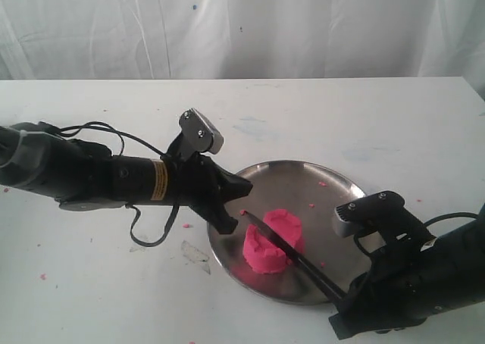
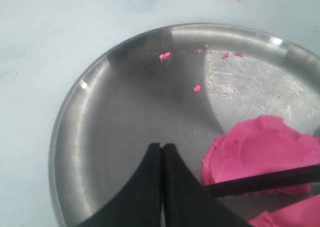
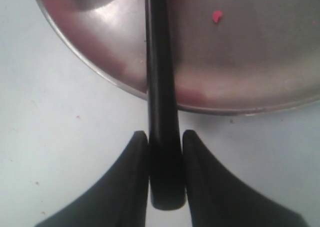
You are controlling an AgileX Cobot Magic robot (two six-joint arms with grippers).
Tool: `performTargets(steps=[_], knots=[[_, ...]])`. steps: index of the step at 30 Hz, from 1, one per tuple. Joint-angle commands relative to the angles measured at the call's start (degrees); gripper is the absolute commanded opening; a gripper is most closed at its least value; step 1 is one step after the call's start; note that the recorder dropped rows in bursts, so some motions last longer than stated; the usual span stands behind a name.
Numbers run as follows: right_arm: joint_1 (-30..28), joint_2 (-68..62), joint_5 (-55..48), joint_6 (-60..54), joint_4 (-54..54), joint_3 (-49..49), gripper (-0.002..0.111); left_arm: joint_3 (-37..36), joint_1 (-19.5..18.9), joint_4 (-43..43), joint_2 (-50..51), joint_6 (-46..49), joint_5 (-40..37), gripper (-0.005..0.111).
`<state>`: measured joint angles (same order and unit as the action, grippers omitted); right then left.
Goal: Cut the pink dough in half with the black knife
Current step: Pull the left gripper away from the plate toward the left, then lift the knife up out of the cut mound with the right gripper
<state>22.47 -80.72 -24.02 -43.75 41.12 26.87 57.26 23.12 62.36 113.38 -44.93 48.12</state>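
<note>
Two arms: both are reaching over the table (image 1: 379, 117) toward the plate (image 1: 303, 179), one coming in from the left, the other from the near right corner.
Left gripper (image 1: 226, 224): it is hanging over the left edge of the plate with its fingers pressed flat together, gripping nothing. Its tip is sitting just beside the point of the knife (image 1: 307, 267), and whether the two are touching I cannot tell.
Right gripper (image 3: 165, 137): it is clamping the butt end of the knife handle between its two fingers, just off the near right rim of the plate.
Knife: it is running from the right gripper across the near rim and out toward the left. Its blade is lying across the top of the dough (image 1: 265, 257), and its point is sticking out past the dough's left side.
Dough: it is sitting on the plate, a little near and left of the middle. Pink is showing on both sides of the blade, a far part and a near part, and I cannot tell whether they are fully parted.
Crumbs (image 2: 165, 55): several pink specks are lying on the bare metal of the plate, and more are dotting the table to the left.
Scrap (image 1: 197, 254): a small clear scrap is lying on the table just off the plate's near left rim.
Cloth (image 1: 227, 26): white fabric is hanging behind the far edge of the table.
</note>
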Motion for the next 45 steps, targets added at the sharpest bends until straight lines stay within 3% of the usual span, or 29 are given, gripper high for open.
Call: performTargets(steps=[1, 5, 11, 16, 21, 26, 31, 38, 45], knots=[[-0.2, 0.0, 0.6, 0.4, 0.2, 0.5, 0.0, -0.4, -0.1, 1.5, -5.1, 0.4, -1.6, 0.0], [-0.2, 0.0, 0.2, 0.4, -0.6, 0.5, 0.0, -0.5, -0.1, 2.0, -11.5, -0.7, -7.8, 0.0], [-0.2, 0.0, 0.0, 0.6, -1.0, 1.8, 0.0, -2.9, -0.1, 4.3, -24.8, -4.6, -26.2, 0.0], [-0.2, 0.0, 0.1, 0.7, -1.2, 1.9, 0.0, -7.8, -0.1, 4.6, -35.1, -3.3, -39.5, 0.0], [-0.2, 0.0, 2.2, 4.7, -5.2, 1.9, 0.0, -15.3, -0.1, 4.6, -42.1, -3.3, -46.6, 0.0], [-0.2, 0.0, 3.1, 15.6, -14.8, 2.0, 0.0, -21.2, -0.1, 4.6, -46.6, -3.3, -46.2, 0.0], [-0.2, 0.0, 3.0, 23.4, -21.8, 2.7, 0.0, -21.5, -0.1, 4.6, -49.8, -3.3, -46.5, 0.0], [-0.2, 0.0, 2.4, 22.8, -17.9, 2.7, 0.0, -21.5, -0.1, 4.6, -51.6, -3.3, -44.5, 0.0], [-0.2, 0.0, -2.9, 14.5, -13.8, 3.9, 0.0, -21.5, -0.1, 4.3, -51.6, -3.3, -38.3, 0.0]])
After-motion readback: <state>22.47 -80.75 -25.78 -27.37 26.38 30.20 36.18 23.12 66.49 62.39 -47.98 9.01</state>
